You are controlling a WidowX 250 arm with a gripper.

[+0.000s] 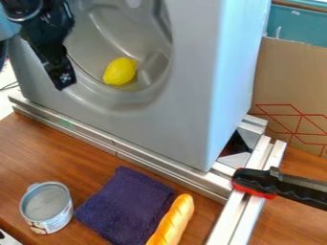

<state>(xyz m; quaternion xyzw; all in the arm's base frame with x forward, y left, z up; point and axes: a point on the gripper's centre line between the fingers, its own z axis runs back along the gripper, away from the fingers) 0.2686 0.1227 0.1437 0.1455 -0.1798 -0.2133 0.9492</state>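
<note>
The black gripper is in the upper left of the frame, in front of the left side of the round drum of the grey toy washing machine. It is spread wide open. The yellow lemon lies in the lower part of the drum, to the right of the gripper and apart from it.

The lemon is probably a toy, so I judge it light and rather firm, not fragile. Its skin may be smooth and the shape is oval, so it can roll or slip away if it is pressed near a pointed end. The better hold is across its thick middle, from two opposite sides, with moderate force. The curved drum wall leaves little room below.

The machine stands on metal rails. In the lower part of the frame are an open can, a folded dark purple cloth and a bread loaf along the cloth's right side.
</note>
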